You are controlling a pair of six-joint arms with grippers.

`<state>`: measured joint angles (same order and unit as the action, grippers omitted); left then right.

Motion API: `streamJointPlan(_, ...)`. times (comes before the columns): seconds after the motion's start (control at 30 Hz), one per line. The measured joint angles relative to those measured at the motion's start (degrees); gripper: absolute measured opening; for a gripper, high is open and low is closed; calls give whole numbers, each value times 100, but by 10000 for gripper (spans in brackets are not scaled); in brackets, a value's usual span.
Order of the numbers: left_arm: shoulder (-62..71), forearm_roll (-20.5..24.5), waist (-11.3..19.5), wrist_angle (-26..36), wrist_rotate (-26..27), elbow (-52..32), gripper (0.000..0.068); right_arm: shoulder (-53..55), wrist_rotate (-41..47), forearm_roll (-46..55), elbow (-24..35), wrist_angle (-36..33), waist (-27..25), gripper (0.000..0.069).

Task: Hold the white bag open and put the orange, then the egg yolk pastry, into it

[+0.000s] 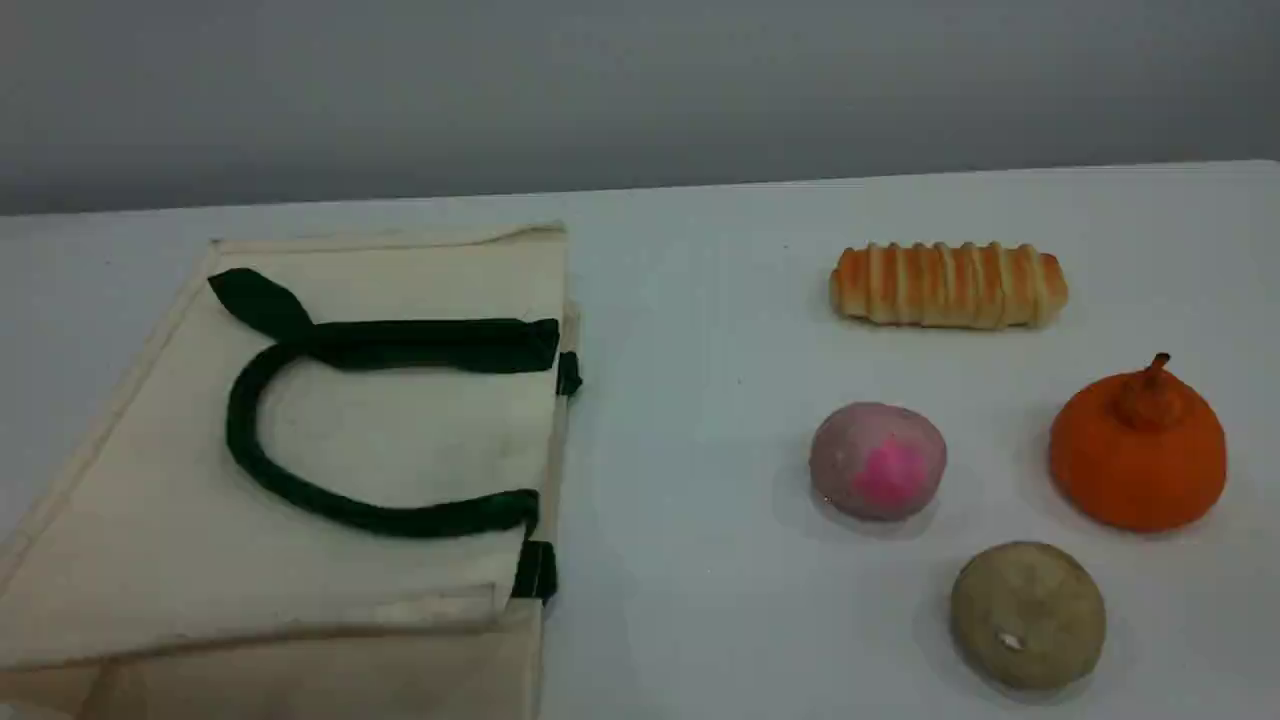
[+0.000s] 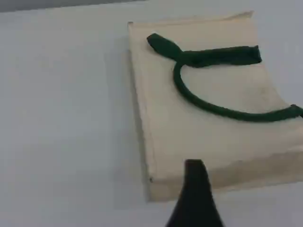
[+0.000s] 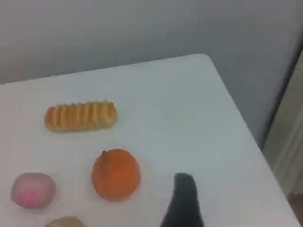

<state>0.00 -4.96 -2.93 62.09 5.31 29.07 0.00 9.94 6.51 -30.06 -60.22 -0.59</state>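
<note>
Since the cream-white canvas tote (image 1: 400, 440) lies flat, well apart from the knobbed orange fruit (image 1: 1137, 450) and domed tan bun (image 1: 1027, 615), the spread left pincer (image 2: 194, 189) might pinch both layers; the right pincer (image 3: 183, 194) is spread too.

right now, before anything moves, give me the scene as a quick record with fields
white bag: flat on the table, left side, not held open
handles: dark green, folded across the bag's top face
orange: far right, stem up
egg yolk pastry: nearest the camera, front-left of the orange
pink ball: left of the orange
bread roll: farthest from the camera
left end effector: open, high up, short of the bag's near edge, holding nothing
right end effector: open, right of the orange, holding nothing
</note>
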Motion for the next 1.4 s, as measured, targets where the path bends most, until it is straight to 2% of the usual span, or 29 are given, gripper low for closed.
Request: streamJointPlan(1.4, 0, 0, 0, 0, 0, 0, 484, 0, 6, -101, 0, 0, 0, 529)
